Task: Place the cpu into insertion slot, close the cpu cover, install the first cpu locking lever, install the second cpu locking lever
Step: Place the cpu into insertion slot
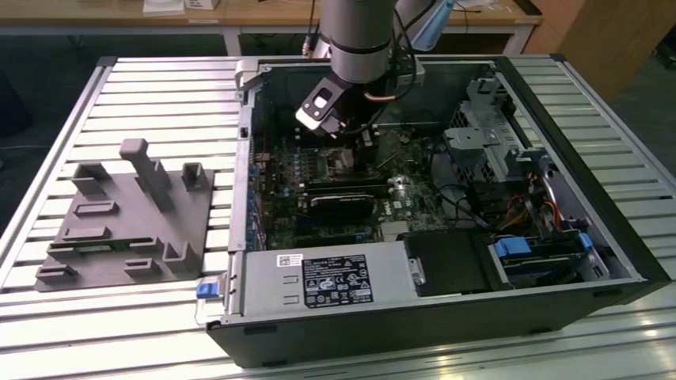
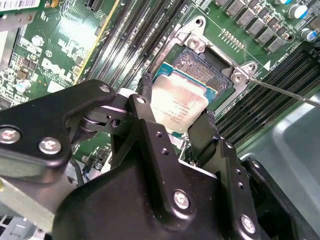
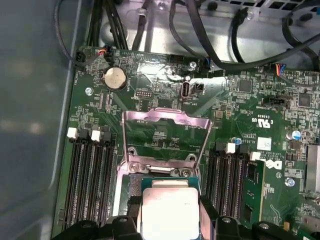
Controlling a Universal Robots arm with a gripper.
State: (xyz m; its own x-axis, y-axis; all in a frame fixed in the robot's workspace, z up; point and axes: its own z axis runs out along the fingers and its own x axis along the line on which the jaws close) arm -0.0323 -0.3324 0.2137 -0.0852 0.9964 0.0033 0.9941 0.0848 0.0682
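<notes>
Nearest in the second wrist view, black jaws closed from two sides on the cpu (image 2: pixel 176 106); one of the fingers (image 2: pixel 204 134) pressed its edge, pinching the chip with its pale metal top facing the camera; the chip sat over the near part of the insertion slot (image 2: pixel 202 67), whose dark centre lay exposed beyond it; whether it touched the socket floor, could not tell; a thin silver rod (image 2: pixel 285 92) ran out from one corner of the slot.

In the first wrist view, the chip showed between the jaw tips with a green rim around it; just beyond, the cpu cover (image 3: pixel 165 116) stood raised on its hinge, the green board visible through its window; long black memory slots (image 3: pixel 90 180) flanked both sides; farther off, a round coin battery (image 3: pixel 115 78) and black cables (image 3: pixel 210 30) along the case wall.

In the exterior view, the arm (image 1: pixel 354 32) reached down into the open computer case (image 1: pixel 370 324), which lay on a slatted metal desk (image 1: pixel 158 87); a grey holder block (image 1: pixel 127 222) sat on the desk at the exterior view's left, well apart from the case.
</notes>
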